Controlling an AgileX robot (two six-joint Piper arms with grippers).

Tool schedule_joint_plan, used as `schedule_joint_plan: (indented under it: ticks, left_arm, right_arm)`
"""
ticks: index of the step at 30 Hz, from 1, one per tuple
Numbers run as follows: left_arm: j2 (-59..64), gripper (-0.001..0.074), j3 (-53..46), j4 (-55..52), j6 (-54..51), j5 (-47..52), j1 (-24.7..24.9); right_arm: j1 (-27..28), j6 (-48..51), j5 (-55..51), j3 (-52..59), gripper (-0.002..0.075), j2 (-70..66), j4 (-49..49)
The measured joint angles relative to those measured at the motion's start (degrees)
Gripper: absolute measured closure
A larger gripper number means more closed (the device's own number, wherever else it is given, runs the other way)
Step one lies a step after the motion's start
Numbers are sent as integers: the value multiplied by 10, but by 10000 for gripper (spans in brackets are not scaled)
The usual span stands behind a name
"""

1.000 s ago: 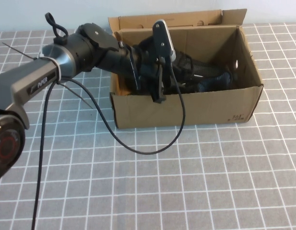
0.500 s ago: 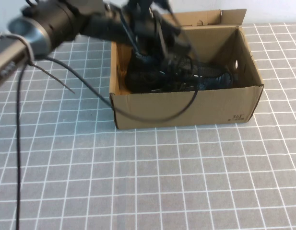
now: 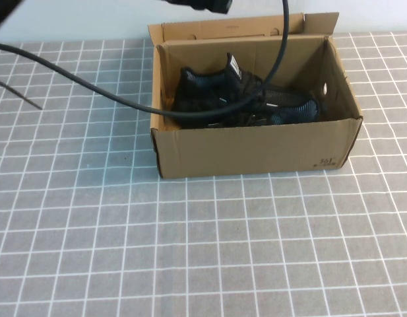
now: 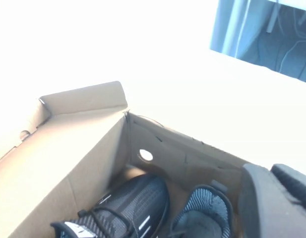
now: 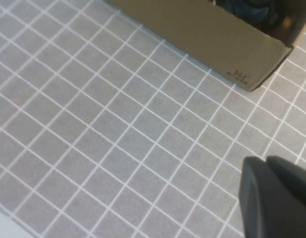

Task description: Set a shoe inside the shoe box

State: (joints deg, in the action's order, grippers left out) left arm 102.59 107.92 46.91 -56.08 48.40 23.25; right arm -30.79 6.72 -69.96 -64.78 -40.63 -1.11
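Two black shoes, the shoe (image 3: pixel 210 92) among them, are lying inside the shoe box (image 3: pixel 256 148), so placement looks complete. Both the left gripper (image 4: pixel 276 203) above the box and the right gripper (image 5: pixel 279 198) moving over the table (image 3: pixel 190 251) are showing only a fingertip; spread is possibly narrow, but I cannot tell.

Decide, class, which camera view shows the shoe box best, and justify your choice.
The high view: the whole shoe box shows, open, with black sneakers inside. The left wrist view, by the left gripper, shows only its inner far end. The right wrist view, by the right gripper, shows only one outer wall and corner.
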Motion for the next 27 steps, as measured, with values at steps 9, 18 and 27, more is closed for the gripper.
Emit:
schedule_joint_plan:
  ticks: [9, 18, 27]
  left_arm:
    - [-148, 735, -79, -84, 76, -14, 0]
    - [-422, 735, -411, -84, 82, -193, 0]
    - [-677, 735, -690, -77, 85, -335, 0]
  right_arm:
    - [0, -51, -27, 0, 742, 131, 7]
    - [0, -64, -36, 26, 742, 294, 37]
    - [0, -32, 104, 137, 742, 367, 76]
